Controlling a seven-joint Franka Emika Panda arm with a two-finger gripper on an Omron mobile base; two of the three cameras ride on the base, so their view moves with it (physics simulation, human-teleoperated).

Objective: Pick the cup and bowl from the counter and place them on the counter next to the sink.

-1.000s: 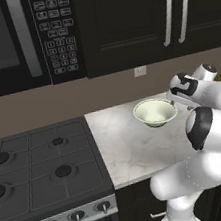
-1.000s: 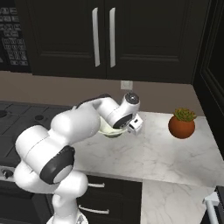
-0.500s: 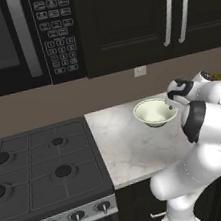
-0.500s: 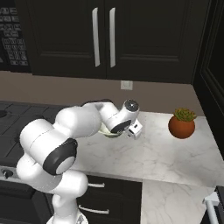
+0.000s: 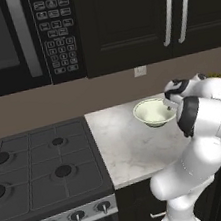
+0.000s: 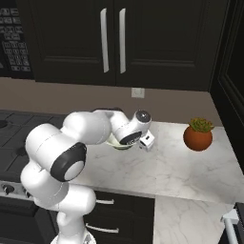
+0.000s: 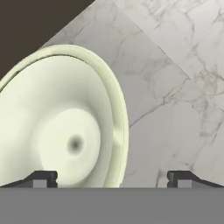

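The pale cream bowl stands upright on the marbled counter, to the right of the stovetop. My gripper hangs open at the bowl's right rim. In the hand view the bowl is seen from close above, and its near rim lies between my two fingertips, with bare counter beside it. From the right base view my arm hides most of the bowl, with the gripper just right of it. The cup and the sink are out of view.
A black gas stovetop borders the counter on the left, under a microwave. A potted plant stands at the back right of the counter. Dark upper cabinets hang above.
My hand has come down and moved left toward the bowl's right rim, with the jaws staying open. The bowl has not moved.
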